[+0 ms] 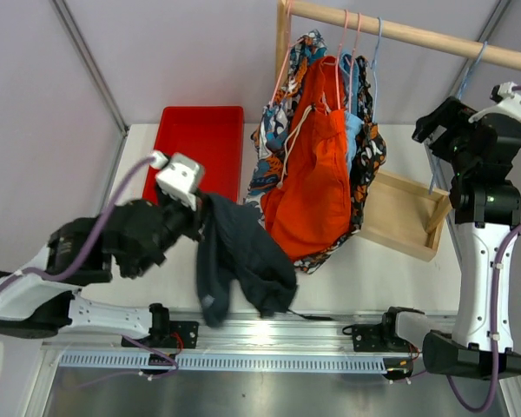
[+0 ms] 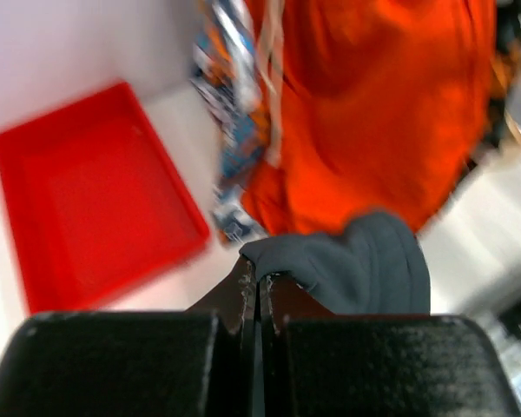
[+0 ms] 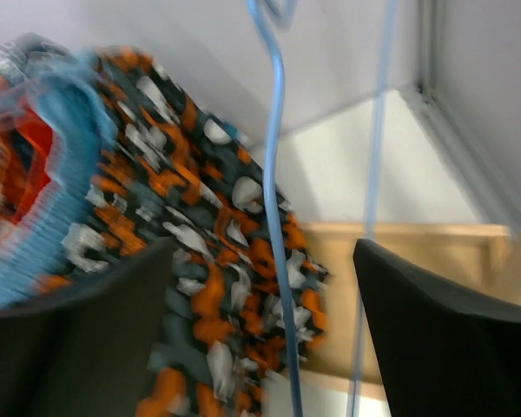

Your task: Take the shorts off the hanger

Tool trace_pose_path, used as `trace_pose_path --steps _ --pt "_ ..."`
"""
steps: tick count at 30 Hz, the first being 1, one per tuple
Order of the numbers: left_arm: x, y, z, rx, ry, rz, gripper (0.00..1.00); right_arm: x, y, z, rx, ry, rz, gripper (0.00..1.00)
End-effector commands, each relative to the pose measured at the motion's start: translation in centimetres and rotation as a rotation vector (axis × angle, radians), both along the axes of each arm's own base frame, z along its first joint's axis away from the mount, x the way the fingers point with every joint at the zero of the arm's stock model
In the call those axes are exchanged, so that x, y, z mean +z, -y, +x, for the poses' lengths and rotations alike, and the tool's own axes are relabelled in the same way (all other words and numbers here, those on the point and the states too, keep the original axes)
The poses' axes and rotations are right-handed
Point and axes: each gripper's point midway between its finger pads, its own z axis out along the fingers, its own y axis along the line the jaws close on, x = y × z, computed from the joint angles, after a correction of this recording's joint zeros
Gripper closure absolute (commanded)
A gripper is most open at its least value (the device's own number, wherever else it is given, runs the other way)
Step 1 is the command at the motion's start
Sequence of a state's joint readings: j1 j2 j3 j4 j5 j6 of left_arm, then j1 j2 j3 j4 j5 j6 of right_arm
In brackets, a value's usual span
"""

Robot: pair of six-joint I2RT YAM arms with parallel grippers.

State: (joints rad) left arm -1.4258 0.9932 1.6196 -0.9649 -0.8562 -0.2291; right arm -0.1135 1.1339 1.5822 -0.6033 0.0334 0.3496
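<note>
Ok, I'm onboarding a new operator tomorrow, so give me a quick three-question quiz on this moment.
1. True or false: the left gripper is shut on the black shorts.
2. Which container lies left of the rack? A red bin; B blue bucket; C metal bowl.
3. Fill in: in the right wrist view, a blue ____ shows between the right gripper's open fingers.
Key: 1 true; 2 A; 3 hanger.
</note>
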Motion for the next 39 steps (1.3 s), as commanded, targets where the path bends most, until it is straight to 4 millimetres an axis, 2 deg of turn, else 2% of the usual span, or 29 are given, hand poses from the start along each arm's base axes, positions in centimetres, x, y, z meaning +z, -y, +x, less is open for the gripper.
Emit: trace_pose_path --steps 1,3,4,5,7,8,9,10,11,12,13,14,15,16,17,20,21,22,23,25,27,28,29,31,32,34,37,39 --pt "5.5 -1.6 2.3 0.04 0.139 -0.009 1.0 -2.8 -0.3 -1.2 0.019 -0.093 0.002 0.01" --pt "6.9 -2.2 4.0 0.08 0.161 -0.01 1.0 -3.2 -0.2 -1.9 0.009 -0.093 0.001 0.01" --pt "7.0 -3.1 5.4 0.132 0.167 0.014 1.0 -3.2 -0.2 -2.0 0.01 -0.087 -0.001 0.01" --pt "7.2 -2.9 6.5 0.152 0.167 0.028 1.0 -2.9 -0.4 -2.6 0.014 -0.068 -0.001 0.01" --pt "8.1 -2.8 7.9 0.151 0.175 0.006 1.0 -3.4 -0.5 -2.9 0.017 -0.066 0.006 0.01" --pt "8.6 -4.0 10.1 0.222 0.176 0.009 1.0 -3.5 -0.6 -3.1 0.018 -0.064 0.01 0.01" --pt "9.6 -3.8 10.8 0.206 0.189 -0.02 1.0 -3.6 -0.7 -3.5 0.016 -0.056 0.018 0.01" --pt "9.9 -4.2 12.0 0.227 0.185 -0.026 1.0 -3.6 -1.3 -3.5 0.049 -0.049 0.027 0.01" --pt "11.7 -6.1 13.2 0.29 0.212 -0.058 1.0 -3.6 -1.6 -3.6 0.067 -0.044 0.031 0.01" --pt "12.4 -5.2 15.0 0.281 0.208 -0.059 1.0 -3.7 -1.8 -3.8 0.074 -0.041 0.034 0.0" --pt "12.6 -5.4 16.4 0.301 0.202 -0.061 1.0 -4.0 -1.9 -3.7 0.079 -0.045 0.038 0.01" --pt "14.9 -6.9 17.1 0.35 0.25 -0.093 1.0 -4.1 -2.0 -3.7 0.085 -0.048 0.041 0.01" --pt "15.5 -6.5 19.5 0.376 0.26 -0.091 1.0 -4.2 -2.1 -3.7 0.086 -0.049 0.042 0.01" --pt "15.8 -7.1 20.8 0.415 0.277 -0.086 1.0 -4.2 -2.3 -3.9 0.093 -0.048 0.041 0.01" --pt "17.8 -8.9 21.5 0.479 0.333 -0.117 1.0 -4.3 -2.4 -4.0 0.097 -0.048 0.041 0.01" --pt "17.1 -11.2 26.2 0.631 0.39 -0.097 1.0 -4.3 -2.7 -4.4 0.103 -0.043 0.033 0.01" --pt "17.3 -11.6 26.9 0.656 0.416 -0.08 1.0 -4.3 -2.9 -4.5 0.106 -0.043 0.027 0.01" --pt "16.2 -11.8 28.7 0.681 0.408 -0.054 1.0 -4.2 -3.2 -4.8 0.116 -0.041 0.02 0.01" --pt "16.2 -12.2 29.5 0.72 0.42 -0.048 1.0 -4.3 -3.1 -4.9 0.106 -0.044 0.008 0.01" --pt "13.6 -13.0 32.2 0.768 0.381 0.004 1.0 -4.2 -3.3 -5.3 0.109 -0.042 -0.003 0.01" --pt "11.8 -13.2 33.6 0.766 0.336 -0.012 1.0 -3.9 -3.1 -5.6 0.091 -0.033 -0.019 0.01" --pt "11.6 -14.1 33.7 0.787 0.331 -0.018 1.0 -3.9 -3.1 -5.7 0.087 -0.033 -0.022 0.01" --pt "9.8 -14.3 34.5 0.796 0.302 -0.007 1.0 -3.8 -3.1 -5.8 0.087 -0.03 -0.026 0.01" --pt "9.6 -14.8 34.4 0.795 0.304 -0.026 1.0 -3.6 -3.1 -5.9 0.088 -0.026 -0.026 0.0" --pt "8.2 -14.8 34.3 0.789 0.281 -0.01 1.0 -3.6 -3.1 -5.9 0.087 -0.024 -0.027 0.01" --pt "8.6 -14.7 34.1 0.772 0.302 -0.012 1.0 -3.3 -3.1 -5.9 0.084 -0.018 -0.028 0.01" --pt "6.7 -15.3 34.2 0.792 0.264 0.021 1.0 -2.5 -2.8 -6.0 0.07 -0.001 -0.028 0.01" --pt "6.5 -16.2 33.8 0.827 0.254 -0.005 1.0 -2.0 -2.7 -6.0 0.06 0.011 -0.031 0.01"
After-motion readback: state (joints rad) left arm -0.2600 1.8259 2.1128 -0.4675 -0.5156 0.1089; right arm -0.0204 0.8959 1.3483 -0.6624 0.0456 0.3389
